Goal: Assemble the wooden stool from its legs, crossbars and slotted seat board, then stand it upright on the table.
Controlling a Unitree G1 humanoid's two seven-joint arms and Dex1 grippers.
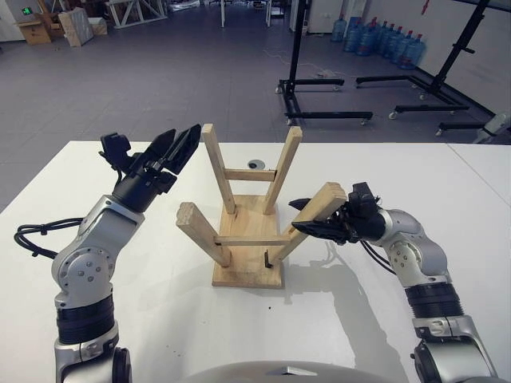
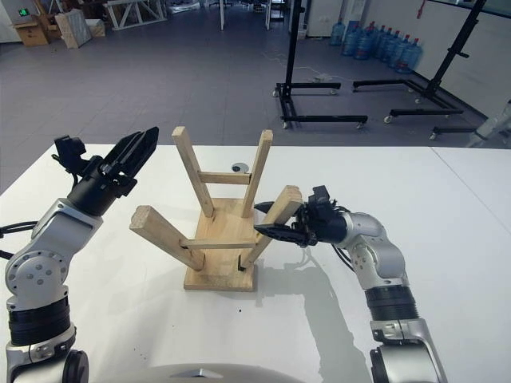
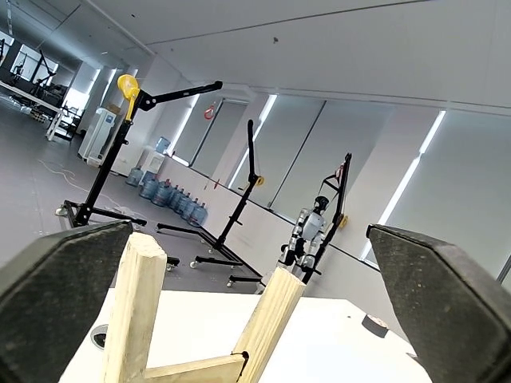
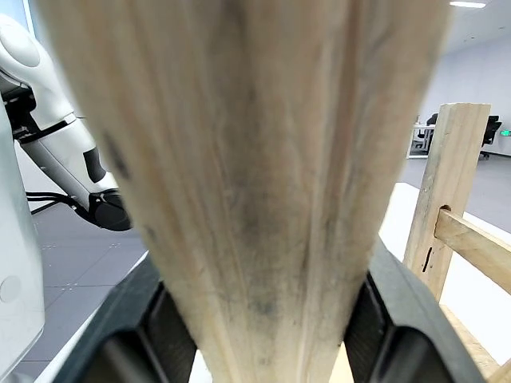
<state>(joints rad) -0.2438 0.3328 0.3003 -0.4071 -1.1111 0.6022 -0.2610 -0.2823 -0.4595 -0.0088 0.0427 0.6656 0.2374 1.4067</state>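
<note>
- The stool is lying upside down on the white surface (image 1: 176,319), with its seat board (image 1: 249,267) flat and all four legs pointing up from it.
- The right tool (image 1: 297,215) is pinching the near right leg (image 1: 327,199), which is slanting outward past the seat board's right edge. One finger is pressing on each side of the wood, well above the board.
- The left tool (image 1: 186,132) is hovering with its fingers spread wide, up and out beyond the seat board's left edge. It is near the top of the far left leg (image 1: 217,163) and is not touching it.
- A far crossbar (image 1: 249,175) is joining the two legs at the seat board's far side, and a near crossbar (image 1: 251,239) is joining the two at its near side.
</note>
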